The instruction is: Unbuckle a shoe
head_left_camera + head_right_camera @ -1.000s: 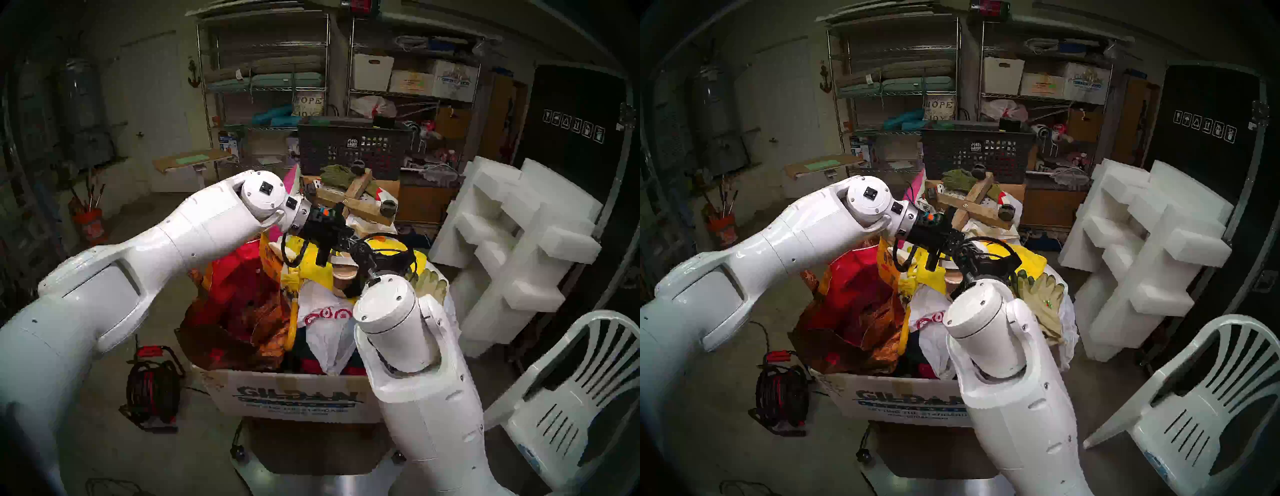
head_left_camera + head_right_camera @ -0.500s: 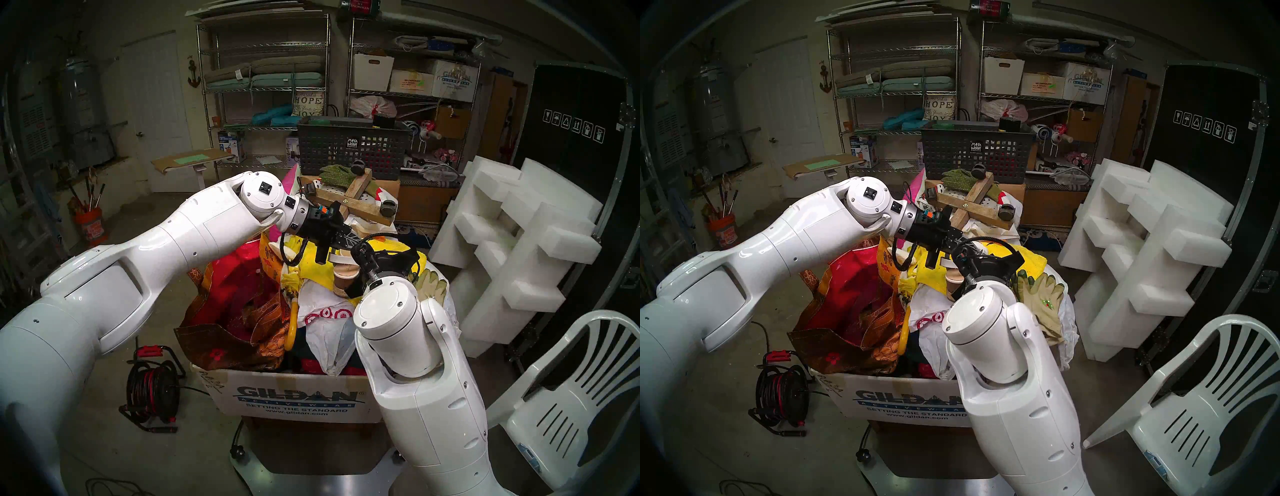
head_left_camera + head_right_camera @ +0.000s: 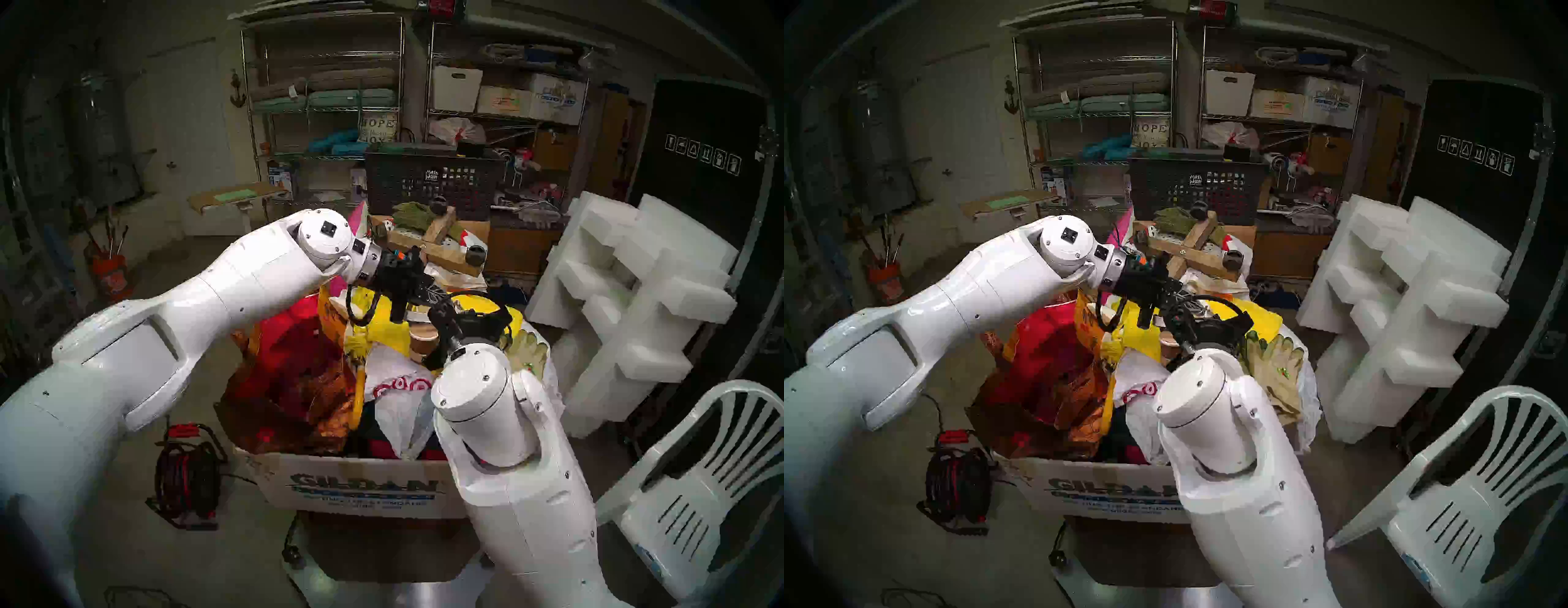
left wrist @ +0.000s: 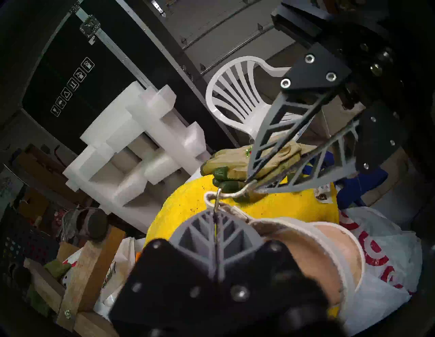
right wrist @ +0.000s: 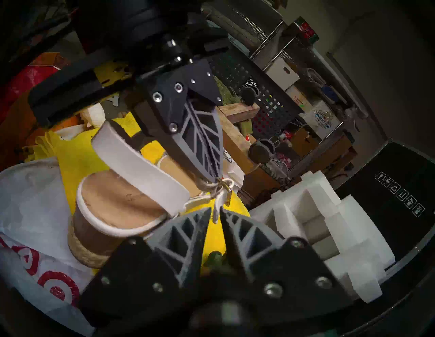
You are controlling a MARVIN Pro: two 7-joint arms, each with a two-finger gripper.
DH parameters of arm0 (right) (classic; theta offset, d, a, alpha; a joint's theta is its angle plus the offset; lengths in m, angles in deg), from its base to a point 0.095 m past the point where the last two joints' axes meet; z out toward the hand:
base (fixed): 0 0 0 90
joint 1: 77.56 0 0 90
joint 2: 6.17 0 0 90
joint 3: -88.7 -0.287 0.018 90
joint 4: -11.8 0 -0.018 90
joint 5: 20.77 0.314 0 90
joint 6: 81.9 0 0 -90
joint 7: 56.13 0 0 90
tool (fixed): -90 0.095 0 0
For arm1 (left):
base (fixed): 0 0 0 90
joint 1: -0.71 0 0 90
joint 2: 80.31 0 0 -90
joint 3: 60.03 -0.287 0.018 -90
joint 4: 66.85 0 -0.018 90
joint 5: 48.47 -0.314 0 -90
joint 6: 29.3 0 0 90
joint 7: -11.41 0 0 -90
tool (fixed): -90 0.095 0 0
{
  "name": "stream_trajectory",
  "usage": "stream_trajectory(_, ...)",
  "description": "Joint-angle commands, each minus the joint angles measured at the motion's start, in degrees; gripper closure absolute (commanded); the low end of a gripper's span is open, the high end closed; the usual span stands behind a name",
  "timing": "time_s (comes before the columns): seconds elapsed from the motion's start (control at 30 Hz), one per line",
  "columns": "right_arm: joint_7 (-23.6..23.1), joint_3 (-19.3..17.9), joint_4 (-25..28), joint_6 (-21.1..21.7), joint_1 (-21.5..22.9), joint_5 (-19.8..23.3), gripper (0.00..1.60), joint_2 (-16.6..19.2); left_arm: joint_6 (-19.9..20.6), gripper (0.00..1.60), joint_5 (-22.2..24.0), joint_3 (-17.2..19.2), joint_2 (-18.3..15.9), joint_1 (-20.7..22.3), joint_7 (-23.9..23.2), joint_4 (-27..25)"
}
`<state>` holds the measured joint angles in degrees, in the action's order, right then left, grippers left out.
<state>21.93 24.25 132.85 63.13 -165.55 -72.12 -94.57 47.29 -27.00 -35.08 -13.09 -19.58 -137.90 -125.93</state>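
While the shoe (image 5: 122, 207) sits on a yellow cloth (image 4: 188, 204) atop an overfilled cardboard box (image 3: 356, 484), its thin ankle strap (image 5: 220, 200) runs between 2 hands. The left hand (image 4: 215, 211) is clenched on the buckle (image 4: 218, 195). The right hand (image 5: 215, 215) is slightly parted around the strap's loose end, beside green gloves (image 4: 247, 162).

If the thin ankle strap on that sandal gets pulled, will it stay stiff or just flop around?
Probably floppy: the ankle strap curls loosely where it dangles from the buckle. It looks narrow and light, so it may slip from the right gripper, whose jaws stand slightly apart around its end. The sandal sits on soft bags, so a tug may shift it.
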Motion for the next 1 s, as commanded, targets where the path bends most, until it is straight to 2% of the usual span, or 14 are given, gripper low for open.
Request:
stream_trajectory(0.0, -0.6, -0.5, 0.1, 0.0, 1.4, -0.3, 0.88, -1.0, -0.4, 1.6, 0.8, 1.3, 0.1, 1.5, -0.2, -0.5)
stream_trajectory(0.47, -1.7, -0.9, 0.4, 0.0, 1.1, -0.1, 0.85, -1.0, -0.5, 1.6, 0.7, 1.5, -0.2, 1.6, -0.1, -0.7)
stream_trajectory(0.97, -0.8, -0.7, 1.1, 0.0, 0.2, 0.5, 0.87, -0.5, -0.5, 1.6, 0.7, 1.7, -0.6, 1.6, -0.1, -1.2)
